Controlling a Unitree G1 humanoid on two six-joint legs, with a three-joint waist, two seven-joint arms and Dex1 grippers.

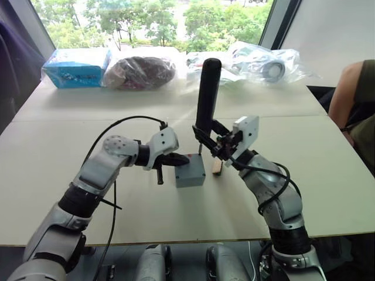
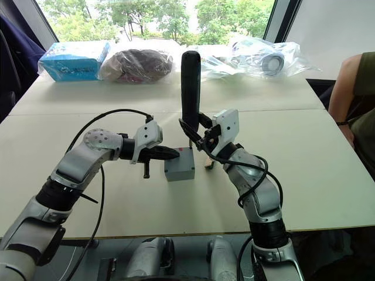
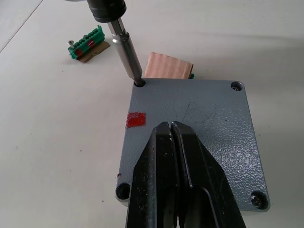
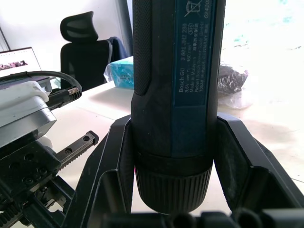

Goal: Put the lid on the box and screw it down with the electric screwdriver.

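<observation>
Upright, right gripper (image 1: 206,136) clamps electric screwdriver (image 1: 207,93); closed left gripper (image 3: 173,156) seemingly presses lid (image 3: 213,118).

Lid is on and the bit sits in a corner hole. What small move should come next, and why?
Probably drive that screw: the electric screwdriver, held upright by the right gripper, has its bit in the lid's corner hole, while the shut left gripper presses the lid down.

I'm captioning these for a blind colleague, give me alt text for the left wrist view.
The electric screwdriver's metal bit sits in a corner hole of the grey lid, which bears a red mark. The left gripper presses its shut black fingers down on the lid. Behind, on the pale table, lie a tan block and a green-and-tan block.
</observation>
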